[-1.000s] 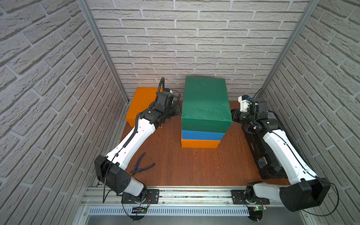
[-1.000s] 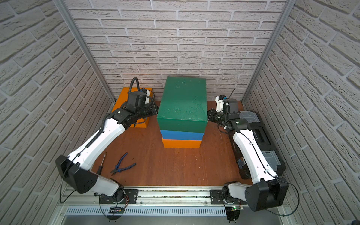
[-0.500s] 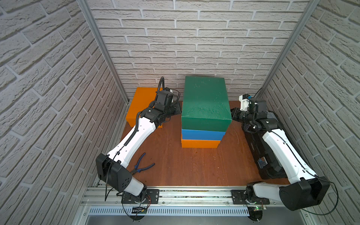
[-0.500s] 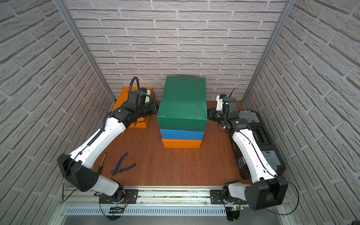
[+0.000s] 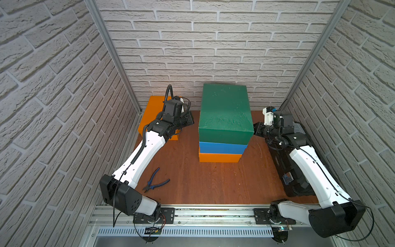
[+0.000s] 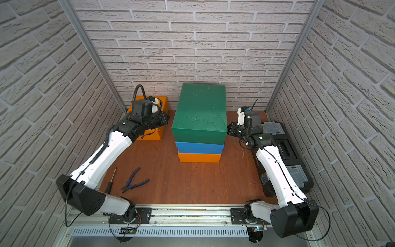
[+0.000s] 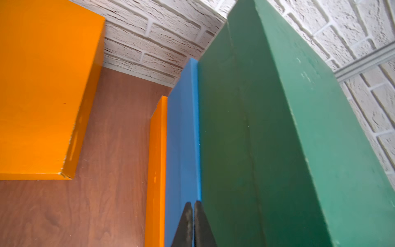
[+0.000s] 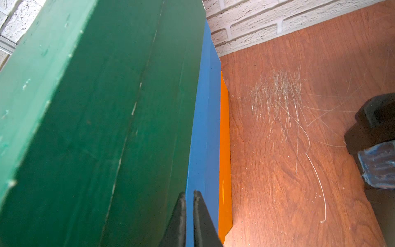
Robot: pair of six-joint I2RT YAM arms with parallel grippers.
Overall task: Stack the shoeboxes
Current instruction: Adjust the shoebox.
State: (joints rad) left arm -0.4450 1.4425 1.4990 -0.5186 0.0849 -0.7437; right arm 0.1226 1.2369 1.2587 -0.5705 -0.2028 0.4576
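In both top views three shoeboxes stand stacked mid-table: a dark green shoebox (image 5: 225, 109) on a blue one (image 5: 222, 148) on an orange one (image 5: 220, 157). A second orange shoebox (image 5: 150, 112) lies alone at the back left, partly under my left arm. My left gripper (image 5: 191, 120) is shut and empty at the stack's left side. Its tips (image 7: 193, 203) point at the seam between green (image 7: 267, 139) and blue (image 7: 182, 139). My right gripper (image 5: 255, 129) is shut and empty at the stack's right side, and its tips (image 8: 189, 193) point at the same seam.
A black toolbox (image 6: 286, 147) lies along the right wall under my right arm. Blue-handled pliers (image 5: 157, 181) and a screwdriver (image 6: 111, 181) lie front left. Brick walls close in the back and both sides.
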